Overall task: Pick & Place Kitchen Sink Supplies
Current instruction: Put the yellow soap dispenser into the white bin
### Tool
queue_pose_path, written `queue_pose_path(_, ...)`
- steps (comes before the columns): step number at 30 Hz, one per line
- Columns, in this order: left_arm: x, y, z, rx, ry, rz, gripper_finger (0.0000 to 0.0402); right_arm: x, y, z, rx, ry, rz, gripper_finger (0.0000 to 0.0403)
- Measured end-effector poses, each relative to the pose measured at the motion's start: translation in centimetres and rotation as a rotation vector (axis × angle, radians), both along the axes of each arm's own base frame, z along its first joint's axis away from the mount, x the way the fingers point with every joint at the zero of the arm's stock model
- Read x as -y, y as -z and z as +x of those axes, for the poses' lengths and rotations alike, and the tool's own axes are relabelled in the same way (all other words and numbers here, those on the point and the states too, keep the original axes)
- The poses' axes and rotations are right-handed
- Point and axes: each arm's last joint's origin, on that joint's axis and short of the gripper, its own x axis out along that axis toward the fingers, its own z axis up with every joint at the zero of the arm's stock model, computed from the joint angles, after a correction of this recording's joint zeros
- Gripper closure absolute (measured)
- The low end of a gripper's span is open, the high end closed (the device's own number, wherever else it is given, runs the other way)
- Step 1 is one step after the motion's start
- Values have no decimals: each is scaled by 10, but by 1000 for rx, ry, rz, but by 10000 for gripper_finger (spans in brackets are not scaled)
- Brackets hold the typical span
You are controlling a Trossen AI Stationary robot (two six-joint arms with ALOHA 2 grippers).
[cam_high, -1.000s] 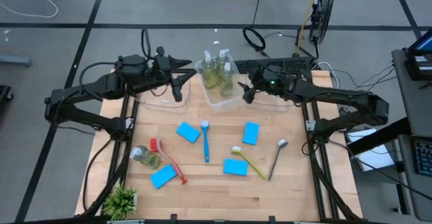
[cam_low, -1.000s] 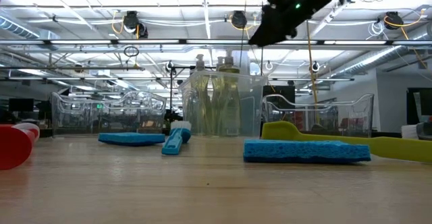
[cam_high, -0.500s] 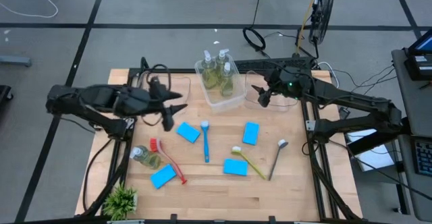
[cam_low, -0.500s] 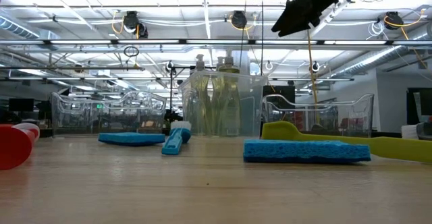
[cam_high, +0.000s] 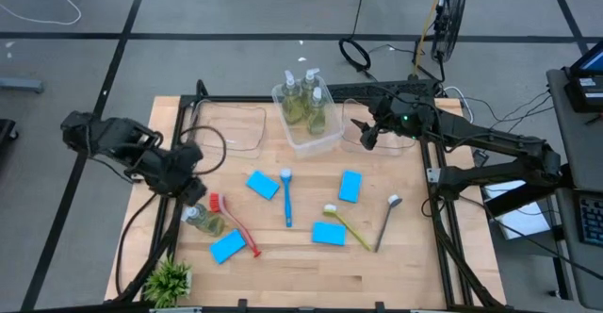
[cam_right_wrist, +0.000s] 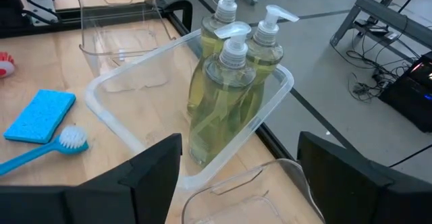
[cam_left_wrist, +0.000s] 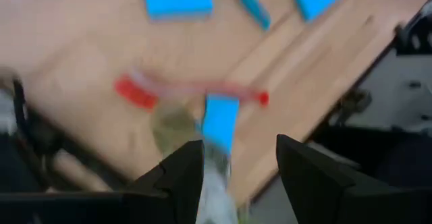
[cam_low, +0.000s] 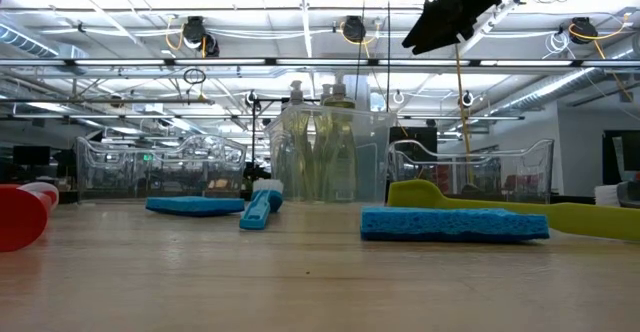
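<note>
Overhead, the left gripper (cam_high: pixel 193 192) hangs with fingers spread and empty above the lone soap bottle (cam_high: pixel 202 219) lying at the table's eight o'clock, while the right gripper (cam_high: pixel 363 134), also spread wide, waits near one o'clock beside the bin (cam_high: pixel 323 141) holding three bottles (cam_high: pixel 304 98).

Non-task stuff: wooden counter (cam_high: pixel 283 256) carries three clear bins along the far edge, left bin (cam_high: pixel 229 129), middle bin (cam_high: pixel 325 141), right bin (cam_high: pixel 375 141). Potted plant (cam_high: pixel 170 281) at the near left corner. Floor fan (cam_high: pixel 450 23) and loose cables (cam_high: pixel 355 54) beyond the far edge.
</note>
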Motion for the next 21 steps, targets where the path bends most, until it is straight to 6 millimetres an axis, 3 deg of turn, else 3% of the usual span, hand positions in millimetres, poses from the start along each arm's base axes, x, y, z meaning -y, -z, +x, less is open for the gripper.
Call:
queue_pose_path(7, 18, -1, -13, -46, -15, -81, 215, 0, 0, 0, -1, -1, -1, 121)
queue_pose_path(21, 64, 5, -40, -44, 18, -51, 215, 0, 0, 0, -4, -4, -6, 120)
